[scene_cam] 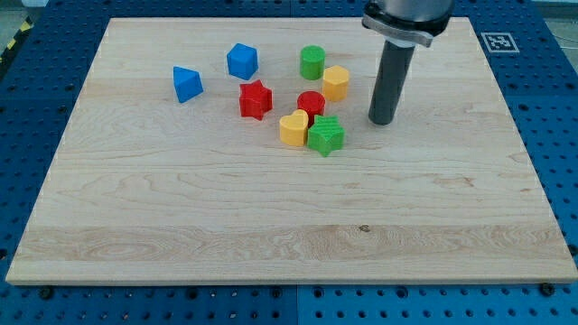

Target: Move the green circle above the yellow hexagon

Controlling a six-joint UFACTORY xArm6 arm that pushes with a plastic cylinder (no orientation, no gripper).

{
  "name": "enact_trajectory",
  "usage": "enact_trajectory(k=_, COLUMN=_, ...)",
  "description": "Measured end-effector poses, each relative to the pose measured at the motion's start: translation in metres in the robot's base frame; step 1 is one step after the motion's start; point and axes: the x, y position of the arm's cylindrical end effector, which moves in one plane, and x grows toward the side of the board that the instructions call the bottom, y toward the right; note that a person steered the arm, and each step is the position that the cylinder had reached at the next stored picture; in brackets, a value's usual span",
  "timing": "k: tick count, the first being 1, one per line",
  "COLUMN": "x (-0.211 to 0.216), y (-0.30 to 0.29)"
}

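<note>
My tip [382, 120] stands right of centre on the desk [181, 226], touching nothing; no fingers exist. The green circle [312, 62] sits upper-left beside the yellow hexagon [336, 82]; a rightward nudge likely remains.

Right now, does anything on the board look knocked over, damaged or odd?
Nothing stands out. All blocks lie flat on the wooden board; the green circle sits up-left of the yellow hexagon. My tip is right of them, touching nothing.
</note>
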Motion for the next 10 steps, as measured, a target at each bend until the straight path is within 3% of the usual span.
enact_trajectory(k=4, x=-0.105, y=0.015)
enact_trajectory(k=8, x=-0.106, y=-0.062)
enact_trajectory(k=10, x=-0.1, y=-0.066)
